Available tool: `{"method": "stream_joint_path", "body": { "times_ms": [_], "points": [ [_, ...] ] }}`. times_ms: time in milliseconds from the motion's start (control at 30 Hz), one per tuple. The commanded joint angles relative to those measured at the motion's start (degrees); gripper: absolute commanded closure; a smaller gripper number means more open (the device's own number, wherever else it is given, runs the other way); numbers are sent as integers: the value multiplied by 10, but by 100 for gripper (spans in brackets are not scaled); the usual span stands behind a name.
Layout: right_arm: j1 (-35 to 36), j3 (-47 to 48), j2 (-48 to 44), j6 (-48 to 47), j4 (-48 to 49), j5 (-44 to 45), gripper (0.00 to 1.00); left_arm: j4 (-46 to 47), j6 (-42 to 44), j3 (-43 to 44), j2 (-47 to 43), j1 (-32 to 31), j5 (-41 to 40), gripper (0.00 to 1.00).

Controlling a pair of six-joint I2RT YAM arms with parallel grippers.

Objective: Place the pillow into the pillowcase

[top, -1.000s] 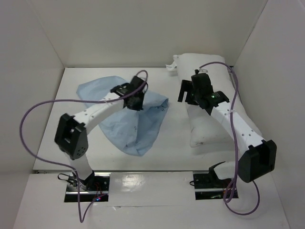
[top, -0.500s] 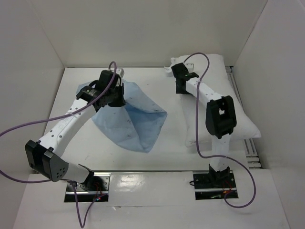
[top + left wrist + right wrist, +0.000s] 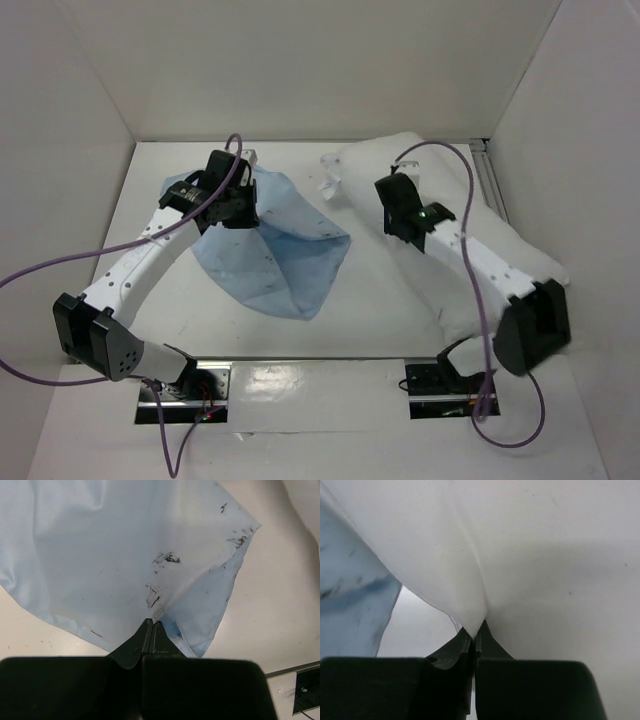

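Observation:
The light blue pillowcase [image 3: 285,255] lies wrinkled on the left half of the table, one edge lifted. My left gripper [image 3: 240,212] is shut on a fold of that edge. In the left wrist view the pillowcase [image 3: 125,545] spreads away from the pinched tips of the left gripper [image 3: 152,623]. The plump white pillow [image 3: 365,172] lies at the right, partly under my right arm. My right gripper [image 3: 393,222] is shut on the fabric of the pillow's left side. In the right wrist view the right gripper [image 3: 476,630] pinches a fold of the pillow [image 3: 545,555], with the pillowcase [image 3: 345,605] at the left.
White walls close in the table at the left, back and right. A metal rail [image 3: 490,185] runs along the right wall behind the pillow. A small white tag [image 3: 330,176] sticks out from the pillow's far left corner. Purple cables loop over both arms.
My right gripper went from open at the pillow's far left corner to shut on the pillow, and the pillow has shifted left and nearer. The left arm swung left, lifting the pillowcase edge.

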Motion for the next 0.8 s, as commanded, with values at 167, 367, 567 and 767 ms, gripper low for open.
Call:
{"method": "stream_joint_path", "body": {
  "times_ms": [167,367,567,767],
  "points": [
    [78,-149,-229,20,30,-155,8,9,-5,-20,10,29,18,100],
    [78,-45,-146,119,-122,-48,9,15,-5,-26,10,29,30,100],
    [83,-71,-177,269,-241,-15,34,21,-5,-32,5,34,30,100],
    [78,-135,-217,287,-184,-16,23,31,1,-32,16,34,36,100]
  ]
}}
